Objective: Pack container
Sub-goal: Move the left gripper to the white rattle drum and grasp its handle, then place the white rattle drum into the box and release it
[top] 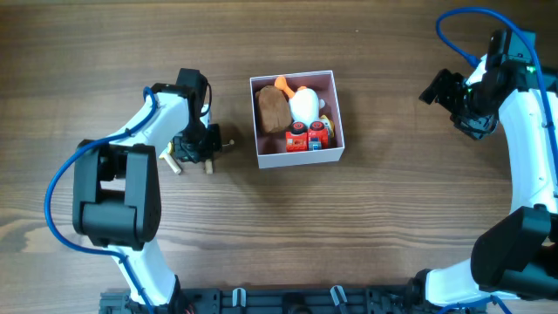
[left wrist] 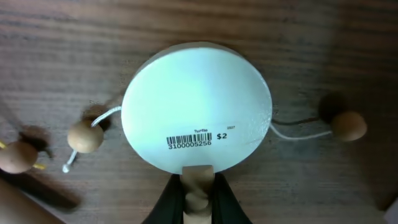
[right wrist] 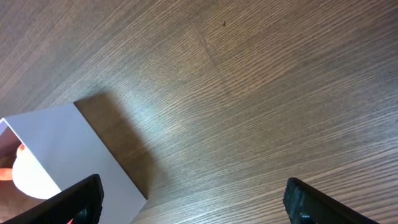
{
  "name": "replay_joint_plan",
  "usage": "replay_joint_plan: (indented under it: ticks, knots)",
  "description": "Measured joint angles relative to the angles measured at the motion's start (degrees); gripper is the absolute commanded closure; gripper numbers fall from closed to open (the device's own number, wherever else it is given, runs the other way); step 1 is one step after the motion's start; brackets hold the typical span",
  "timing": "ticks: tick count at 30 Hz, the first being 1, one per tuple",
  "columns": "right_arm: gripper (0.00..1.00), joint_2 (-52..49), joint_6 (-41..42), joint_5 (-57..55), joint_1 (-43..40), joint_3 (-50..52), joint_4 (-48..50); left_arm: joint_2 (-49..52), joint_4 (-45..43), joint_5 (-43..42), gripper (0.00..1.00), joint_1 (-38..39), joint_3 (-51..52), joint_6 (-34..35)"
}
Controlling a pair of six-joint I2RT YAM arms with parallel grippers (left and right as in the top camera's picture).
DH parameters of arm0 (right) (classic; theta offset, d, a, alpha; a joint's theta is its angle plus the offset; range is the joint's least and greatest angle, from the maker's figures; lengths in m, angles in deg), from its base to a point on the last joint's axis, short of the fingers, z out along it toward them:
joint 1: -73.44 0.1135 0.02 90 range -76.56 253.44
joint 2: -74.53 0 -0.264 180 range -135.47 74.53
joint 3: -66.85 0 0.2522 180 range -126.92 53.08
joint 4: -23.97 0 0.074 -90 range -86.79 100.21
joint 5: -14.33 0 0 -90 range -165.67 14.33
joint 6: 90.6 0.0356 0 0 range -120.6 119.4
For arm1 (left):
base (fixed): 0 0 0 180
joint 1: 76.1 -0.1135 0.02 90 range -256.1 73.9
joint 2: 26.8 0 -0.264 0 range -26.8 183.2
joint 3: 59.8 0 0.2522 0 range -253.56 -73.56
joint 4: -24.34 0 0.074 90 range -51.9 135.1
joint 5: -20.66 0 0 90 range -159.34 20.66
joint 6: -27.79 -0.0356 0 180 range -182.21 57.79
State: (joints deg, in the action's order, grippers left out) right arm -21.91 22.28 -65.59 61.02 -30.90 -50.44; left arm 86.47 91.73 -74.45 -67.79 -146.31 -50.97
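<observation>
The container (top: pixel 301 158), a square white box with a dull pink inside, stands at the table's middle. It holds a brown plush (top: pixel 271 110), a white duck toy (top: pixel 304 105) and a red toy car (top: pixel 307 137). My left gripper (top: pixel 193 146) is down at the table left of the box. In the left wrist view my left gripper (left wrist: pixel 198 186) is shut on a wooden stub of a turtle toy (left wrist: pixel 196 106), whose round white underside bears a barcode label. My right gripper (top: pixel 449 94) is open and empty, far right of the box. In the right wrist view it (right wrist: pixel 196 205) hangs above bare table, with the container's outer wall (right wrist: pixel 68 149) at the left.
Wooden beads on white strings (left wrist: pixel 85 135) (left wrist: pixel 348 125) hang off the turtle toy on both sides and lie on the wood. Another bead (left wrist: pixel 17 157) lies at the far left. The wooden tabletop (top: pixel 392 218) surrounds the box.
</observation>
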Motion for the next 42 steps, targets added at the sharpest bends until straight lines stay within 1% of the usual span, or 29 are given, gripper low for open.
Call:
replay_joint_plan:
  ticks: [5, 8, 10, 13, 15, 17, 21, 26, 27, 28, 29, 30, 31, 32, 34, 36, 38, 42]
  knots:
    - [0.07, 0.0, 0.0, 0.0, 0.0, 0.0, 0.0, -0.3, 7.1, 0.0, 0.96, 0.4, -3.5, 0.0]
    - [0.08, 0.0, 0.0, 0.0, 0.0, 0.0, 0.0, -2.6, 10.8, -0.2, 0.96, 1.4, -8.6, 0.0]
    - [0.07, 0.0, 0.0, 0.0, 0.0, 0.0, 0.0, -5.4, 11.3, -0.3, 0.96, 2.7, -11.6, 0.0]
    - [0.08, 0.0, 0.0, 0.0, 0.0, 0.0, 0.0, -10.4, 9.5, -1.0, 0.94, 5.7, -14.4, 0.0]
    - [0.07, 0.0, 0.0, 0.0, 0.0, 0.0, 0.0, -14.4, 7.0, -2.3, 0.94, 9.8, -15.4, 0.0]
    - [0.07, 0.0, 0.0, 0.0, 0.0, 0.0, 0.0, -15.4, 4.6, -2.5, 0.94, 12.9, -15.4, 0.4]
    - [0.07, 0.0, 0.0, 0.0, 0.0, 0.0, 0.0, -13.9, 1.8, -2.5, 0.95, 19.1, -15.4, 2.2]
    - [0.07, 0.0, 0.0, 0.0, 0.0, 0.0, 0.0, -8.1, 1.2, -1.6, 0.96, 23.0, -15.4, 3.1]
    - [0.07, 0.0, 0.0, 0.0, 0.0, 0.0, 0.0, -7.2, 1.2, -1.1, 0.93, 23.2, -15.4, 3.1]
    - [0.07, 0.0, 0.0, 0.0, 0.0, 0.0, 0.0, -6.3, 1.2, -0.4, 0.85, 23.3, -15.4, 3.3]
    - [0.07, 0.0, 0.0, 0.0, 0.0, 0.0, 0.0, -5.6, 1.2, 0.1, 0.73, 23.3, -15.4, 3.3]
    - [0.08, 0.0, 0.0, 0.0, 0.0, 0.0, 0.0, -5.2, 1.1, 0.7, 0.44, 23.3, -15.3, 3.1]
    - [0.08, 0.0, 0.0, 0.0, 0.0, 0.0, 0.0, -5.0, 1.1, 0.9, 0.37, 23.3, -15.3, 3.3]
    - [0.08, 0.0, 0.0, 0.0, 0.0, 0.0, 0.0, -4.9, 1.1, 1.3, 0.33, 23.3, -15.3, 3.3]
    - [0.08, 0.0, -0.2, 0.0, 0.0, 0.0, 0.0, -4.9, 1.2, 1.7, 0.30, 23.3, -15.3, 3.5]
    - [0.08, 0.0, -0.4, 0.0, 0.0, 0.0, 0.0, -4.9, 1.7, 2.0, 0.18, 23.3, -15.3, 3.1]
    - [0.07, 0.0, -0.7, 0.0, 0.0, 0.0, 0.0, -5.1, 3.6, 2.5, 0.17, 23.3, -15.5, 2.5]
    - [0.08, 0.0, -1.0, 0.0, 0.0, 0.0, 0.0, -6.3, 7.8, 3.6, 0.20, 22.8, -18.1, 2.3]
